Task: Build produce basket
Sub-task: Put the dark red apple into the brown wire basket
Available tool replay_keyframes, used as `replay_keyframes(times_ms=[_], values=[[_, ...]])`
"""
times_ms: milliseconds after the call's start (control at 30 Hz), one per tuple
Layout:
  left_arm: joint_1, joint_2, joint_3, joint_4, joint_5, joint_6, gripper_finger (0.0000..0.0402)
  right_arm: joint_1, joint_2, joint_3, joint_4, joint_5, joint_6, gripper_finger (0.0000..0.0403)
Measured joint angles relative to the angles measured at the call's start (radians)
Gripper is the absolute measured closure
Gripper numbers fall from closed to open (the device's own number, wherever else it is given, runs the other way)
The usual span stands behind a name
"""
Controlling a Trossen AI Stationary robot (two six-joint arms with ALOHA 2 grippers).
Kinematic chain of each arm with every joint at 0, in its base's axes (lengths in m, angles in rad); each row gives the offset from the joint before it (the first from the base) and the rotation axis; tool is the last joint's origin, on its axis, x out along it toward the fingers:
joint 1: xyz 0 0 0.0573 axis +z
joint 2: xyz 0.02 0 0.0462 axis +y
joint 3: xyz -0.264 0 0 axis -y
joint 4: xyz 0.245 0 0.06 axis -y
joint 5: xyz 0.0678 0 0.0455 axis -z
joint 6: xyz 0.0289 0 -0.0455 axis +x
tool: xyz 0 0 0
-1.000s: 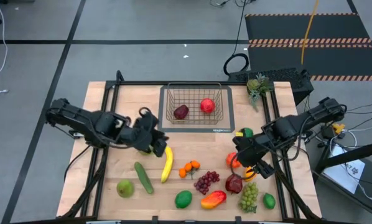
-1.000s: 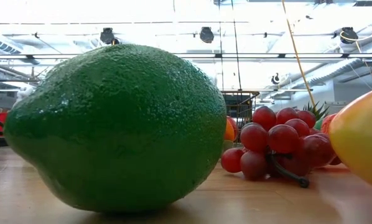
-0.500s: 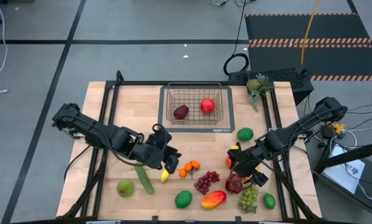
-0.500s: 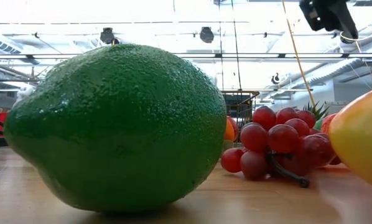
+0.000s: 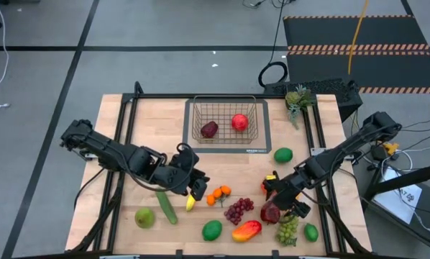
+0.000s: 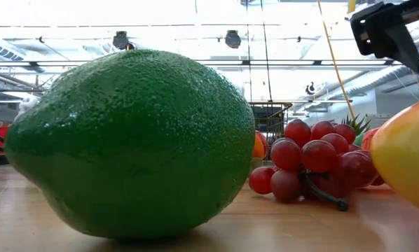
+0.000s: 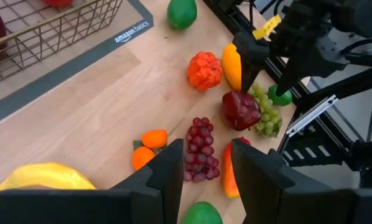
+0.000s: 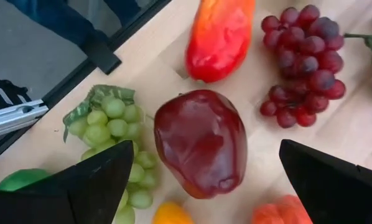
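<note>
The basket [image 5: 225, 120] is sitting at the far middle of the table on a dark mat [image 5: 258, 146], with a dark red fruit [image 5: 210, 129] and a red apple [image 5: 239, 122] already lying in it. The rest of the produce is lying loose along the near half of the table.

The right gripper [image 5: 278, 204] is hanging just above a dark red apple [image 8: 201, 142], its fingers spread wide to either side of it and nothing held. That apple is touching the green grapes [image 8: 114, 140] on one side, with a red-orange mango [image 8: 219, 34] and the purple grapes [image 8: 304, 59] near it. As I judge it, a finger could be coming down on the green grapes rather than beside the apple, and closing would then be pinching both or nudging the smooth apple out sideways. The right arm is reaching in from the table's right edge, bent downward at the wrist over this cluster.

The left gripper [image 5: 188, 188] is hanging high over the wood by the banana [image 5: 195, 194], just beside the cucumber [image 5: 166, 206] and the small oranges [image 5: 218, 195]. Its fingers [image 7: 173, 174] are standing partly apart with no fruit between them in its own wrist view; the banana is showing beside them, not gripped. The left arm is stretching across from the left edge, and a careless sweep could be knocking the oranges away.
</note>
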Motion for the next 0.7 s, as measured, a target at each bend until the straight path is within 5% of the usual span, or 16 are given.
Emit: replay_keyframes(times_ms=[700], values=[[0.004,0.0,0.0,-0.008,0.0,0.024,0.0268,0.025,0.005,-0.185,0.226,0.008,-0.14,0.0003]])
